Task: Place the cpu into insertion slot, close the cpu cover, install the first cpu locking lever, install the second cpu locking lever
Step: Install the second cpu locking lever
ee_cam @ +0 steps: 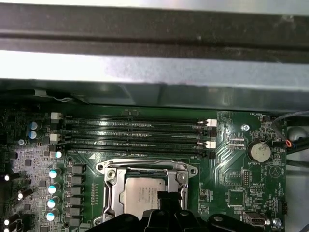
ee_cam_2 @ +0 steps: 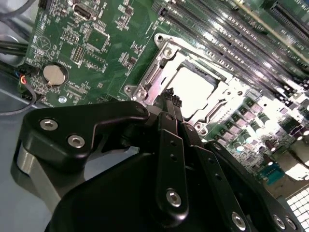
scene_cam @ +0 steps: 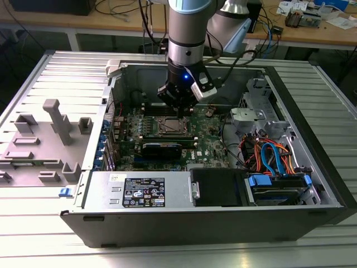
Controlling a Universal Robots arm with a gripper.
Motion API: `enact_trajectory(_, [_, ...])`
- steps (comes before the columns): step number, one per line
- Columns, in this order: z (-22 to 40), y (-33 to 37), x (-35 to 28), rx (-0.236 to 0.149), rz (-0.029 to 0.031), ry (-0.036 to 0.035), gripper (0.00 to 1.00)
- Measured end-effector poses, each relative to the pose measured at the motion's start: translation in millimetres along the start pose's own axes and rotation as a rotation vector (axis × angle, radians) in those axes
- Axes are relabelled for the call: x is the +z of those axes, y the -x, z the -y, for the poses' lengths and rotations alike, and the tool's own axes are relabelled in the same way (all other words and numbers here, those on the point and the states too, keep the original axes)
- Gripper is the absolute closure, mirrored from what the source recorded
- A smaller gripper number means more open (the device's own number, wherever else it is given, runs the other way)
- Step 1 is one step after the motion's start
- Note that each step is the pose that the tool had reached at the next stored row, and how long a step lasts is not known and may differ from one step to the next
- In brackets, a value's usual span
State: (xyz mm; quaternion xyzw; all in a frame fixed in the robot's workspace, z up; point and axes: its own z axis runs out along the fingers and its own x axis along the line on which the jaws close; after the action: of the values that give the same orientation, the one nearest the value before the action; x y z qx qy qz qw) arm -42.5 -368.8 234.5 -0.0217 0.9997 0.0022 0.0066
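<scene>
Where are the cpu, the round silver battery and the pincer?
cpu (ee_cam: 142,193): first wrist view, its silver-grey top.
round silver battery (ee_cam: 259,151): first wrist view, its flat face.
pincer (ee_cam_2: 172,99): second wrist view, at its black fingertips.

Arm (scene_cam: 189,28): you see a silver-grey cylindrical body with pale blue joint caps.
Wrist: black, with a blue light glowing.
Cables: black, trailing beside the arm.
Gripper (ee_cam_2: 171,99): matte black linkages you can trace by silver screw heads; grey metal base.

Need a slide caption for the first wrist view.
Gripper poised over the cpu seated under the closed cpu cover.
</scene>
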Motion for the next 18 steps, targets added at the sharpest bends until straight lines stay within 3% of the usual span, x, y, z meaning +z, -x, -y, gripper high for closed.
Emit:
enact_trajectory(5, [5.2, -0.2, 0.1, 0.0, 0.0001, 0.0002, 0.89])
enact_trajectory(18, [6.2, -0.3, 0.0, 0.0, 0.0, 0.0001, 0.89])
